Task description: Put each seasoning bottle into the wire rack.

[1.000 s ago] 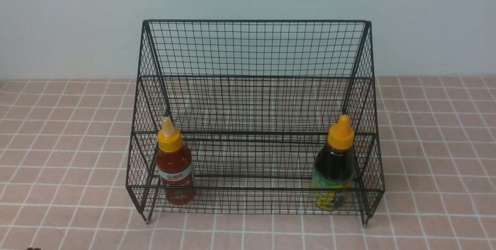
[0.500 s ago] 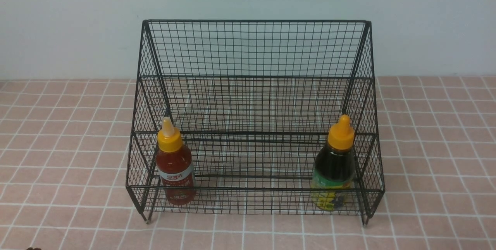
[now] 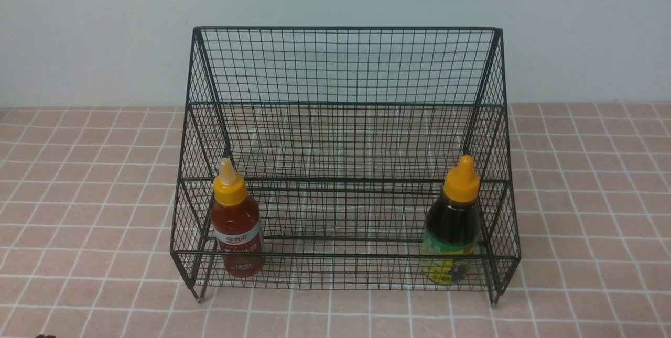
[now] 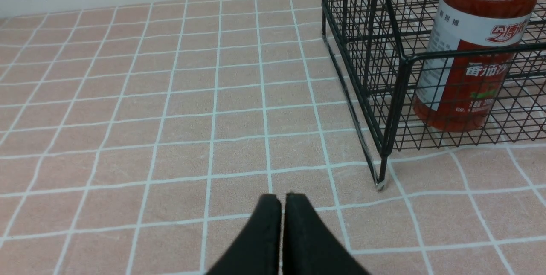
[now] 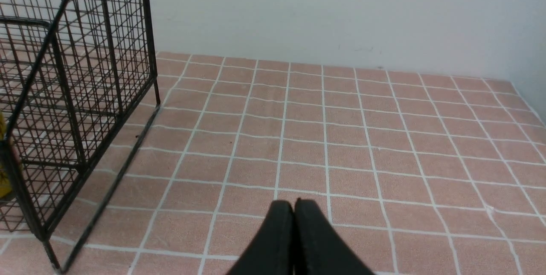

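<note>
Pink tiled tabletop, pale wall behind; left pincer, right pincer clenched, seemingly above tiles.

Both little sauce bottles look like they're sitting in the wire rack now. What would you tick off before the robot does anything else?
1. Red sauce bottle in the wire rack, upright: ok.
2. Dark sauce bottle in the rack, upright: ok.
3. Left gripper shut and empty: ok.
4. Right gripper shut and empty: ok.
5. Both grippers apart from the rack: ok.
6. Bottle caps tight: cannot tell.
</note>
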Controlling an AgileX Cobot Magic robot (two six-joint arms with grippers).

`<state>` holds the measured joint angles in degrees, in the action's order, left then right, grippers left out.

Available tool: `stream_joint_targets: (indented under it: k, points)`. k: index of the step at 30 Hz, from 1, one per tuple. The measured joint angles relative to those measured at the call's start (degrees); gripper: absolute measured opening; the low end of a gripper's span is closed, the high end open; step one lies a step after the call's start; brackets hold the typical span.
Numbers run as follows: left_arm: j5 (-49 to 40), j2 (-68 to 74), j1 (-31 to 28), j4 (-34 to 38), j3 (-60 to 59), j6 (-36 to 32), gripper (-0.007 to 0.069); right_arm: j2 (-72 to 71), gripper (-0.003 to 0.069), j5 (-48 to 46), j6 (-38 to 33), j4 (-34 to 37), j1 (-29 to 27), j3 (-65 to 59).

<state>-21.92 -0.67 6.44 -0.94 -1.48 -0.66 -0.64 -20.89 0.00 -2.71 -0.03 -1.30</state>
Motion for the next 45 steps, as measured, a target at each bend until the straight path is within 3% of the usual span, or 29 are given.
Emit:
stream_joint_targets:
  k: [45]
  points:
    - [0.00,0.00,0.00,0.00,0.00,0.01,-0.0007,0.00,-0.0015,-0.05,-0.50,0.05,0.00,0.00]
